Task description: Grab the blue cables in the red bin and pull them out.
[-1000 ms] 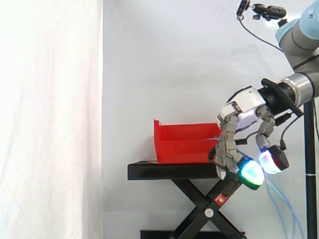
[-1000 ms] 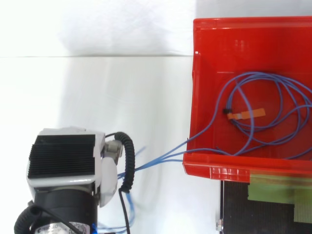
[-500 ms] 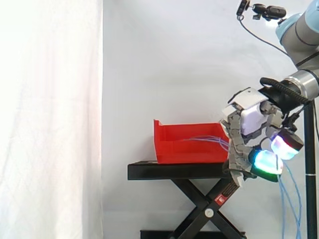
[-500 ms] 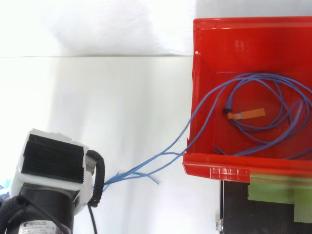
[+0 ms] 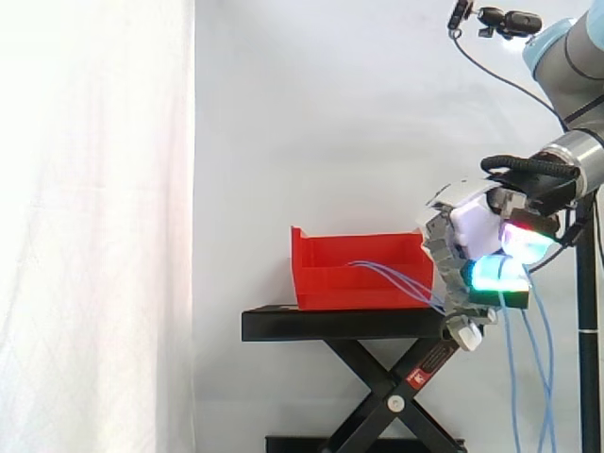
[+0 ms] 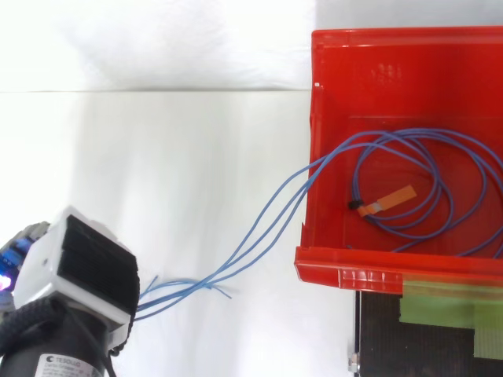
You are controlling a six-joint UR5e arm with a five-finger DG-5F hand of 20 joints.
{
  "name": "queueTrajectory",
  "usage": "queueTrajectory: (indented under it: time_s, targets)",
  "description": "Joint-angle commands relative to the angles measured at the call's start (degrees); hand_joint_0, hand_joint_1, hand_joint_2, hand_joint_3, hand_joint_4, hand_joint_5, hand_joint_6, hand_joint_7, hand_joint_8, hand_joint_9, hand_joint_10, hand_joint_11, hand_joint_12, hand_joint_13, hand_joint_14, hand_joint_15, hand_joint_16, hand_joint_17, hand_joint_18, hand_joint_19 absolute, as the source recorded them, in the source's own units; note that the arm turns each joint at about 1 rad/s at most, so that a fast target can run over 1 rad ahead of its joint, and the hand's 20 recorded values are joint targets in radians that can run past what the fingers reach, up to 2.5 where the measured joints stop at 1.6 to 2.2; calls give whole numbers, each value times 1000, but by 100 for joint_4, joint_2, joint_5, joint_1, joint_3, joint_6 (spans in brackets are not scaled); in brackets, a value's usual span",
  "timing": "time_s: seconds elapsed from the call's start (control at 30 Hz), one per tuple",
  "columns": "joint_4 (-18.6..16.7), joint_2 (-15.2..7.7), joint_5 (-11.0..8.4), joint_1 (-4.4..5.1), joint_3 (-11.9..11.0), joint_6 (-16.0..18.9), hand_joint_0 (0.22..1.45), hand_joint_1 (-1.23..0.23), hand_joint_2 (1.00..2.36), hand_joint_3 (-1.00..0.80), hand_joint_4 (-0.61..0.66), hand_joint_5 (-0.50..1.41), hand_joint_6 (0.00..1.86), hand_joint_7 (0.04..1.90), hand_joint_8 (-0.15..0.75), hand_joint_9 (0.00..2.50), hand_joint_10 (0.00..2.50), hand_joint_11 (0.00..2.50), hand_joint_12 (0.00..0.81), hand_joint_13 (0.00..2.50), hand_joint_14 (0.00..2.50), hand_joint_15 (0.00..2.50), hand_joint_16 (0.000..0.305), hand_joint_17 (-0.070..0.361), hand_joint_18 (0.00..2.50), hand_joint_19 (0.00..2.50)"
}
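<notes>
The red bin (image 5: 354, 269) sits on a black stand (image 5: 340, 324). Inside it, blue cables (image 6: 428, 177) lie in loose loops around a small orange tag (image 6: 387, 203). Several strands rise over the bin's left wall (image 6: 313, 118) and curve loosely across the gap (image 6: 259, 236) to my hand (image 6: 78, 265). In the side view my hand (image 5: 470, 226) hangs just right of the bin, a little above the stand's top, fingers curled round the cables. The cables' (image 5: 401, 277) free ends hang down below the hand (image 5: 528, 377).
Strips of green tape (image 6: 448, 302) lie on the stand's top beside the bin's near wall. The stand rests on a black scissor frame (image 5: 392, 396). A white curtain hangs behind and at the left.
My hand has moved farther from the bin and slightly up, drawing the cables along. More strand now spans the gap, and the loops and orange tag in the bin have shifted toward my hand.
</notes>
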State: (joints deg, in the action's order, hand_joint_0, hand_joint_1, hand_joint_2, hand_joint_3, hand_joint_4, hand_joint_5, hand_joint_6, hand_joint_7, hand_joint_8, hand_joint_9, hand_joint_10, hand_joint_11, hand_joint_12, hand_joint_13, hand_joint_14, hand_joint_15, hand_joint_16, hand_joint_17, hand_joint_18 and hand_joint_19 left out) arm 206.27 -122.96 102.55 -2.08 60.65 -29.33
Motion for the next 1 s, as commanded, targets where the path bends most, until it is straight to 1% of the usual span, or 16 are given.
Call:
queueTrajectory:
  time_s: [0.0,0.07,0.2,0.23,0.27,0.37,0.43,0.53,0.7,0.83,0.97]
  targets:
    - [1,0,-148,23,0,8298,913,-898,1000,-1000,110,899,511,768,273,1042,24,659,349,778,17,435,46,105,672,503]
    - [1,0,-174,23,0,8298,913,-898,1000,-1000,116,897,513,765,274,1043,21,658,349,780,17,424,47,105,672,512]
    - [1,0,-332,41,0,8281,913,-898,1000,-1000,106,898,513,759,273,1043,21,650,350,777,17,437,46,104,672,512]
    - [1,0,-403,49,0,8281,912,-898,1000,-1000,109,898,514,758,274,1044,23,650,349,778,17,432,46,105,672,514]
    - [1,0,-429,49,0,8281,912,-898,1000,-1000,109,898,514,759,273,1043,21,652,350,777,17,425,47,105,673,512]
    - [1,-9,-631,93,9,8290,912,-899,1000,-1000,110,898,510,768,274,1042,24,661,348,779,17,432,47,105,673,506]
    - [1,-9,-675,93,9,8290,912,-899,1000,-1000,106,898,512,759,274,1042,23,656,349,779,17,431,47,105,674,507]
    - [1,-9,-675,93,9,8290,912,-899,1000,-1000,110,899,511,761,271,1042,23,645,347,781,17,433,46,105,674,515]
    - [1,-9,-666,102,17,8281,912,-899,1000,-1000,110,897,513,760,272,1061,25,687,348,855,20,524,47,105,692,538]
    - [1,-9,-640,93,17,8281,914,-897,1000,-1000,108,896,508,769,270,1096,23,757,346,977,27,707,47,106,813,688]
    - [9,-9,-596,76,17,8272,915,-895,1000,-1000,108,893,506,773,270,1122,26,822,353,1075,30,851,47,105,872,748]
